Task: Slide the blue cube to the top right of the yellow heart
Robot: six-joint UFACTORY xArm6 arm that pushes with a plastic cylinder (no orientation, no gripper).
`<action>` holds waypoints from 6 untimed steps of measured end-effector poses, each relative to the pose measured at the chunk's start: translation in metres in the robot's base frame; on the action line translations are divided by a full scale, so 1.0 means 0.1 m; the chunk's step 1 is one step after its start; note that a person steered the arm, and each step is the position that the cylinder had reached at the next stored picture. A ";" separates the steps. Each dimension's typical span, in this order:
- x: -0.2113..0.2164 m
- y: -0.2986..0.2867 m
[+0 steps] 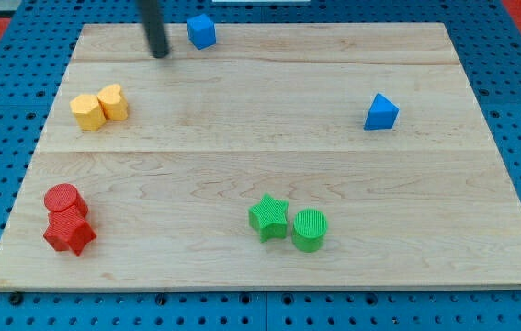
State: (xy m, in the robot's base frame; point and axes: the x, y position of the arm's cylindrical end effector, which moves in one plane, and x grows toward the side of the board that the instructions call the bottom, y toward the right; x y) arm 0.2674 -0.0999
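Observation:
The blue cube point(201, 30) sits near the view's top edge of the wooden board point(269, 138), left of centre. The yellow heart point(113, 101) lies at the view's left, touching a yellow pentagon-like block point(86, 112) on its left. The cube is up and to the right of the heart, well apart from it. My tip point(160, 54) is a dark rod end, just left of and slightly below the blue cube, not touching it.
A blue triangular block point(380, 112) sits at the view's right. A green star point(268, 217) and green cylinder point(310, 230) sit at bottom centre. A red cylinder point(64, 200) and red star point(69, 232) touch at bottom left.

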 end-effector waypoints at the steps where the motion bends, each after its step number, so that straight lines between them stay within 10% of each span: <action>1: -0.11 0.82; 3: -0.74 0.39; 6: -0.20 -0.52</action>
